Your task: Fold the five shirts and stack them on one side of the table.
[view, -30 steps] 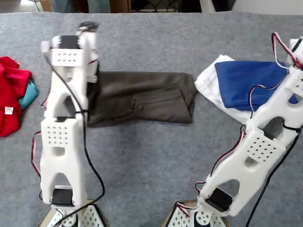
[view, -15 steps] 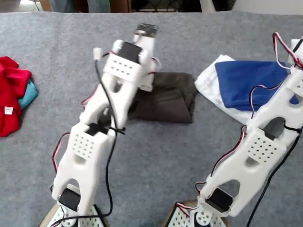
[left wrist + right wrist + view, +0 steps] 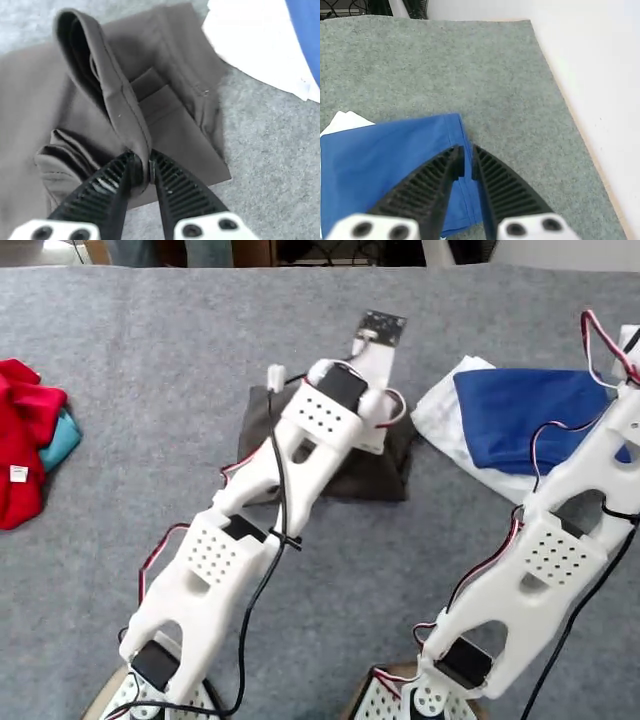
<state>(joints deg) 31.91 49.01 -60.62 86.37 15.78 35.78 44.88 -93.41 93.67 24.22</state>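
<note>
The grey table point(image 3: 150, 340) carries 5 shirts in the high view. The dark brown shirt point(image 3: 385, 478) lies at the centre of the frame, partly covered by the left arm point(image 3: 225, 560), which slants up from the lower left to end over it. In the left wrist view the left pincer point(image 3: 141, 167) is closed on a raised fold of this brown shirt: the cloth stands up from between the black ribbed fingers point(image 3: 107, 182) as a doubled ridge with a stitched hem, while the rest of the shirt lies flat on the table beneath, with creased layers showing.

Just beside the brown shirt, toward the upper right of the high view, lies a white shirt point(image 3: 440, 415) with a folded blue shirt point(image 3: 520, 415) on top of it. The right arm point(image 3: 550, 550) runs up the right side of the frame, across the lower edge of this pair. In the right wrist view the right pincer point(image 3: 466, 156) hangs above the hemmed edge of the blue shirt, its fingers drawn nearly together with only a thin slit between them and no cloth in it.

At the left edge of the high view a crumpled red shirt point(image 3: 20, 440) lies well apart from the others, with a teal shirt point(image 3: 62, 438) touching its right side.
</note>
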